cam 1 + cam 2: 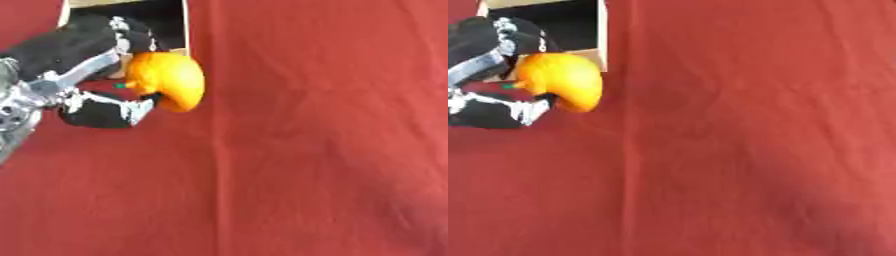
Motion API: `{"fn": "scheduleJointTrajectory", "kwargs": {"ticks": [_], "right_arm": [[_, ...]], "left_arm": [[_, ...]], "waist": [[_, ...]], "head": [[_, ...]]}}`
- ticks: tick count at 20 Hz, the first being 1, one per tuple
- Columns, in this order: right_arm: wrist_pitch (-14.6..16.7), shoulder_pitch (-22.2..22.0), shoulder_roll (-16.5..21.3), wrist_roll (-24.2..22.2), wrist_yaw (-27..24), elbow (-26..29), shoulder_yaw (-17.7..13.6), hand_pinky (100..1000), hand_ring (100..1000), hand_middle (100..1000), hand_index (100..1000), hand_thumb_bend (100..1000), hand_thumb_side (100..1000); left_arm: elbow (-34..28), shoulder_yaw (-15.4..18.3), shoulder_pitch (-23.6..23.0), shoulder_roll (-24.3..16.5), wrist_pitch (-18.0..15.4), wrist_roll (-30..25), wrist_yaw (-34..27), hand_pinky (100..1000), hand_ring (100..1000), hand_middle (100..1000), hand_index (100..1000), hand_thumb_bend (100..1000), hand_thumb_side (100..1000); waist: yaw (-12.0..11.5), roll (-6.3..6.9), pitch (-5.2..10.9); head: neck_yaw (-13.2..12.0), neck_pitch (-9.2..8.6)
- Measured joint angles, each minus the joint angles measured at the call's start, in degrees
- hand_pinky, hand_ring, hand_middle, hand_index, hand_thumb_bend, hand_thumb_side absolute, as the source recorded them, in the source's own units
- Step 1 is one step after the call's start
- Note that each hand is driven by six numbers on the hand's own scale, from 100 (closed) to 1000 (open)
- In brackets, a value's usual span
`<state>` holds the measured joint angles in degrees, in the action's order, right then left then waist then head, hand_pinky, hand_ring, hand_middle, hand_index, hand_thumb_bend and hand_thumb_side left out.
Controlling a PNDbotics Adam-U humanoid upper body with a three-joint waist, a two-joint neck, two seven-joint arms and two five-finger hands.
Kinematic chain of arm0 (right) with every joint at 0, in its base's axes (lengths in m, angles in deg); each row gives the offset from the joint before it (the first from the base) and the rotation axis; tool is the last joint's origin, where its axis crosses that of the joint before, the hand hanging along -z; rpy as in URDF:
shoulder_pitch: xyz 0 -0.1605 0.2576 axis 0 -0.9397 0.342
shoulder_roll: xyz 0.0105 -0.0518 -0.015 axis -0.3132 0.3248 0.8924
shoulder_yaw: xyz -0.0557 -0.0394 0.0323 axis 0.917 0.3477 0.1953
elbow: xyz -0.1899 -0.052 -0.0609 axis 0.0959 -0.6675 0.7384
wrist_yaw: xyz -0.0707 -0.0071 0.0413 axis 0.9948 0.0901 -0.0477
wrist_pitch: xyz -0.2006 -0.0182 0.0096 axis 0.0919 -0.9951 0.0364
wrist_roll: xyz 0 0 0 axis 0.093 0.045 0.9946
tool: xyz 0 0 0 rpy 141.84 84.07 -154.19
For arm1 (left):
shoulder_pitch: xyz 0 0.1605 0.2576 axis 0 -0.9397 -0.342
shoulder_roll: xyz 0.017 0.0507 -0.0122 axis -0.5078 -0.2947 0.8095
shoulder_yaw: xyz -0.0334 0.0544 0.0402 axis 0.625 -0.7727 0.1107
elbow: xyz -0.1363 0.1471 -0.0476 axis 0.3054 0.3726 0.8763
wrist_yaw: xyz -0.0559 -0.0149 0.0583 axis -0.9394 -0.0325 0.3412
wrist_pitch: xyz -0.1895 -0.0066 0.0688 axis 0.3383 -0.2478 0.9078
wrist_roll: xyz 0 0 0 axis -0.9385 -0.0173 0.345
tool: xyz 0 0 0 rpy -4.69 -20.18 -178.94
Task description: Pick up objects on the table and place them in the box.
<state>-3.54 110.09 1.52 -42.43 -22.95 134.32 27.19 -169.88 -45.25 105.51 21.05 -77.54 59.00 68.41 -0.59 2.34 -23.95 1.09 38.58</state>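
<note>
My left hand is pinching the orange fruit — thumb under, fingers over | box is lying just beyond — up-left of it

Tablecloth: red woven fabric, matt, soft creases running across it. Box: plain tan cardboard walls, matt, raw edge showing pale; inside looks dark. Orange pumpkin-shaped object: smooth skin, slight satin sheen, looks like plastic or foam, small green stub at one end. Left hand: matt black shells, looks like plastic, with bare silver metal joints and links, mildly reflective.
</note>
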Motion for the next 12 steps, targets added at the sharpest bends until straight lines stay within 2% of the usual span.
{"fn": "scheduleJointTrajectory", "kwargs": {"ticks": [3, 6, 12], "right_arm": [[-0.08, 0.15, 0.00, -0.18, -0.02, 0.00, 0.06, 934, 890, 831, 919, 100, 905], [-0.01, 0.50, 0.00, -0.39, -0.04, 0.00, 0.27, 934, 891, 831, 919, 100, 905], [0.05, 0.79, -0.07, -0.50, -0.12, 0.00, 0.37, 935, 891, 831, 920, 100, 910]], "left_arm": [[5.37, 1.30, 4.66, 0.91, -0.95, 2.82, 2.57, 247, 542, 560, 720, 100, 119], [13.12, 2.21, 8.81, 3.24, -3.54, 6.36, 6.36, 248, 542, 560, 718, 100, 113], [27.28, 4.53, 14.12, 8.02, -7.87, 12.95, 16.68, 252, 545, 563, 717, 100, 111]], "waist": [[0.26, -0.11, 0.00], [0.66, -0.39, 0.00], [1.08, -0.40, -0.13]], "head": [[-0.28, -0.11], [-0.80, -0.12], [-3.17, -0.88]]}}
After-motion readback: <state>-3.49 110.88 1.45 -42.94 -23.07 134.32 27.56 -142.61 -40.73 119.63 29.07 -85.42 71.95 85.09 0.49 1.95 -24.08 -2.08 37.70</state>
